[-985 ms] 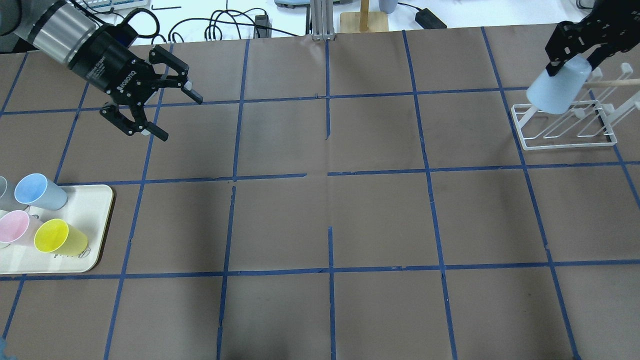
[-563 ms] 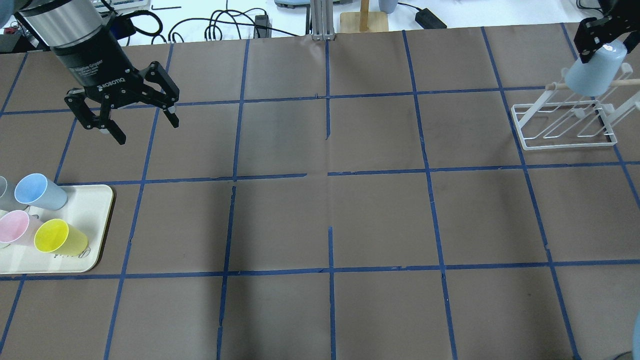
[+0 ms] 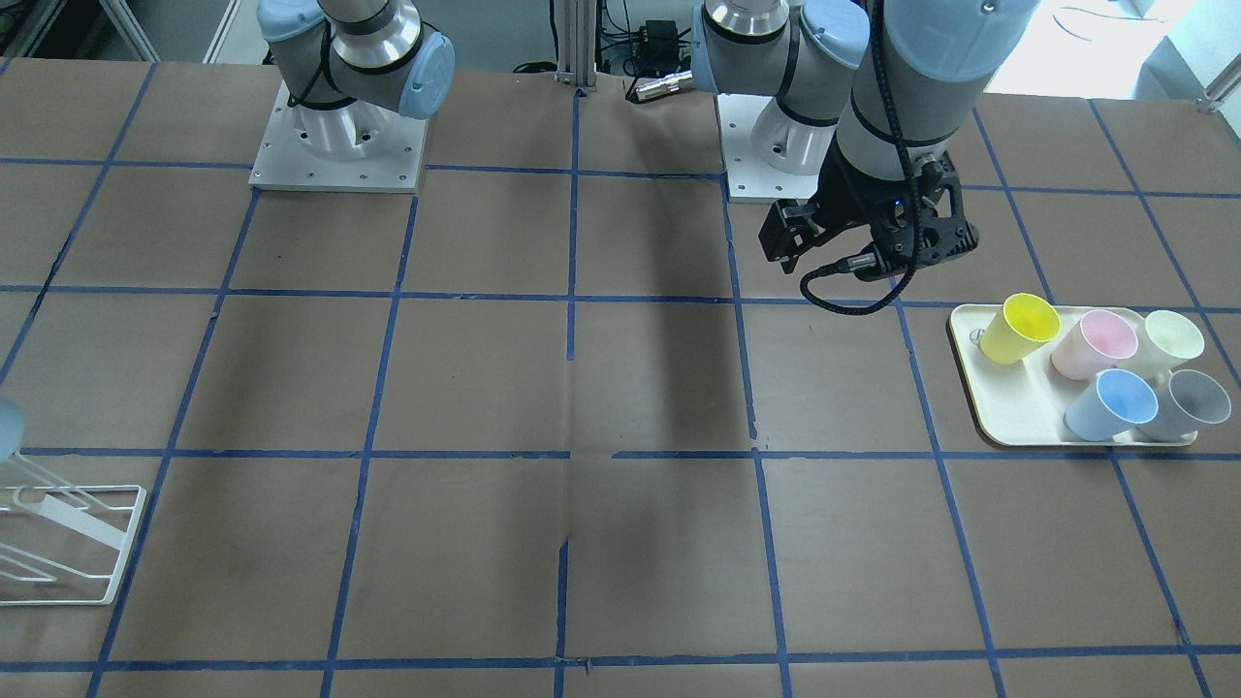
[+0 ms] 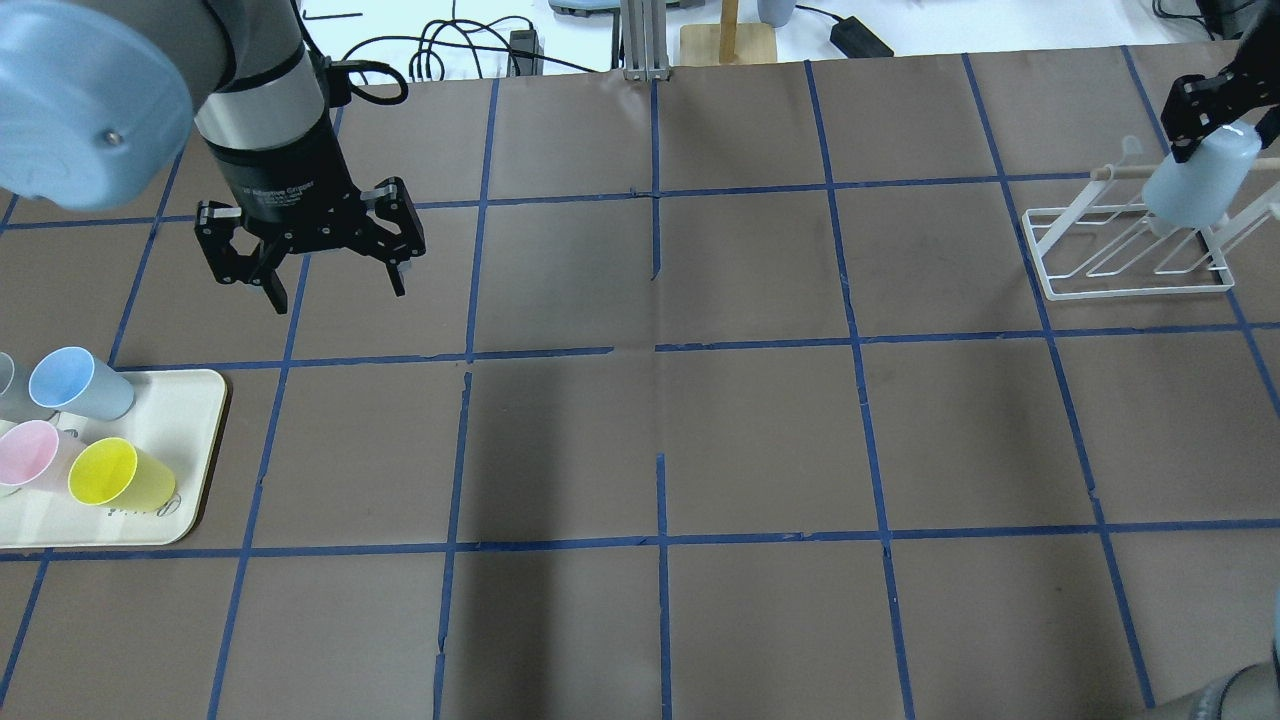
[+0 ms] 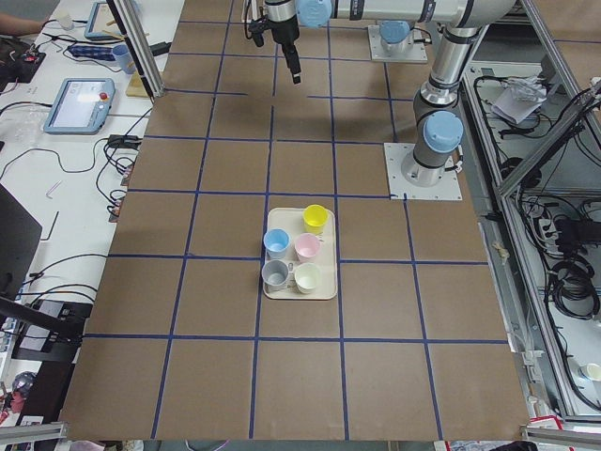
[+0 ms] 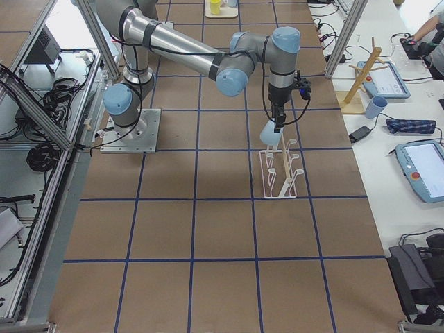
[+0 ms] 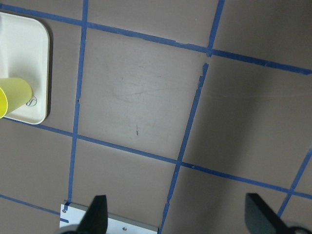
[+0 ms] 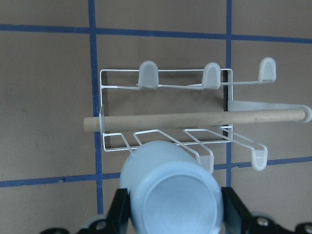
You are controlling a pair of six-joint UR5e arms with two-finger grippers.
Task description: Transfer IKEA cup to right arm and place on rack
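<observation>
With jaws of the right gripper (image 8: 173,210) pinched on the IKEA cup (image 8: 170,187), holds it tilted, mouth toward the rack (image 8: 147,73), far right. Appears past the handover; needs only seating there. Shows left gripper (image 4: 338,288) spread wide, empty, near the tray (image 4: 190,425).

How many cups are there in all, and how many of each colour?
Blue: 2, the blue cup on the tray and the pale blue cup in the right claw at the rack
Yellow cup: 1
Pink cup: 1
Cream cup: 1
Grey cup: 1
Total: 6
</observation>
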